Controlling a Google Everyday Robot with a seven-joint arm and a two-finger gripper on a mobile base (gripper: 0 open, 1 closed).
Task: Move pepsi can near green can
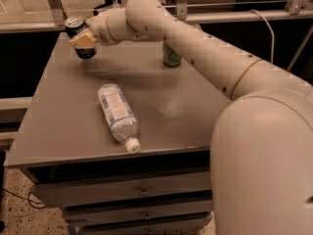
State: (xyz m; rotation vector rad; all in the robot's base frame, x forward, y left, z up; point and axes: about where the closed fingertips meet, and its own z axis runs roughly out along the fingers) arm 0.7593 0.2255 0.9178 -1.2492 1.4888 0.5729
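Robot's hand (83, 40) is gripping the pepsi can (74, 25), fingers closed on it, at the tabletop's (58, 121) far-left corner, well apart from the green can (171, 58). Best practice: carrying it upright rightward behind the lying bottle (117, 112), then setting it down gently alongside.

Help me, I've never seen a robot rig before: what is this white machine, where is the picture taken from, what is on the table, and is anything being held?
The white machine is a robot arm. The single camera looks down past its bulky shoulder; where it is mounted cannot be told. At the arm's tip, over the far left corner of the grey table, the gripper is shut on the pepsi can, which is tilted. The green can stands upright, partly hidden behind the arm. A clear plastic bottle lies on its side nearer the camera.
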